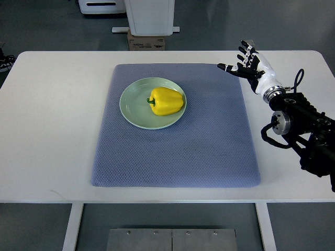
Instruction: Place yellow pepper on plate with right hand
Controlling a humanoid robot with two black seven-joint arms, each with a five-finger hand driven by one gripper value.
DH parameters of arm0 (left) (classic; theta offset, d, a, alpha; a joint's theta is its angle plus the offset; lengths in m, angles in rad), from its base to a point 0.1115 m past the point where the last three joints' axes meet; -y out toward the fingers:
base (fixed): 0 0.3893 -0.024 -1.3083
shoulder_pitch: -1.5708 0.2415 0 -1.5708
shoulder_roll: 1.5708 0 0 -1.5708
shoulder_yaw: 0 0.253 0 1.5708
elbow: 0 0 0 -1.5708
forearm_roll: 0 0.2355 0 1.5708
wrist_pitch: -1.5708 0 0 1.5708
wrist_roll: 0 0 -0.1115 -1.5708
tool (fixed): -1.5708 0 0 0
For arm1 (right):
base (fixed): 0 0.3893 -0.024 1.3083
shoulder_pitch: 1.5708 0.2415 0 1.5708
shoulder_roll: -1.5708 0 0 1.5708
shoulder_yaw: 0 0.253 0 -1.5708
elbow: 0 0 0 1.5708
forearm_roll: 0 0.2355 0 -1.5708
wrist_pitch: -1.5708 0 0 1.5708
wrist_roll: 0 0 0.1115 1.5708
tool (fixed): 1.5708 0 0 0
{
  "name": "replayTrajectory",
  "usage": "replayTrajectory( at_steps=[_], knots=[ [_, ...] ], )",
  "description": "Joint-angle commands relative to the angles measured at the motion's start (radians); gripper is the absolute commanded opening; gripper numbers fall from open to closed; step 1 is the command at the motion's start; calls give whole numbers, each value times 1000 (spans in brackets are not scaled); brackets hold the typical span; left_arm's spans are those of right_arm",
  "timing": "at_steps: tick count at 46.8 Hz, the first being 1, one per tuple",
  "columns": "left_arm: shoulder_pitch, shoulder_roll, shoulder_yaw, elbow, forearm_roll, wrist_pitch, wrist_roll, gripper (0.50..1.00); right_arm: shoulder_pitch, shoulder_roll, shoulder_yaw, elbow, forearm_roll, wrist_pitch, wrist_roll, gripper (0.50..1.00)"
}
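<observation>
- The yellow pepper [166,101] sits on the pale green plate [134,112], lying on its side with the green stem pointing toward the picture's left, and it fills the right half of the dish.
- The plate rests on the blue-grey mat [178,151], in the mat's upper left part, well inside its edges.
- The mat lies flat across the middle of the white table [47,136], with bare tabletop showing on every side of it.
- Over on the right, the right hand [246,61] is up near the mat's far right corner, well apart from the plate and the pepper.
- Its fingers [244,51] are spread and relaxed, the thumb reaching out toward the mat's edge, and nothing is in the grasp.
- Behind the hand, the white wrist runs into the black arm [303,123], which comes in from the right edge with a loop of cable beside it.
- No left hand shows anywhere in the top view.
- Beyond the table's far edge there is a cardboard box [147,41] on the grey floor, tucked under a white base [151,15].
</observation>
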Motion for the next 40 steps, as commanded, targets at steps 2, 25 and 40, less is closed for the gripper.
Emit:
replayTrajectory(
  at_steps=[2,25,40],
  knots=[
    [0,0,0,0,0,0,0,1000,-22,0,47,-1,6,-5,13,1000],
    [0,0,0,0,0,0,0,1000,-82,-5,124,2,6,-3,17,1000],
    [0,0,0,0,0,0,0,1000,-93,-5,119,4,4,-5,17,1000]
  ],
)
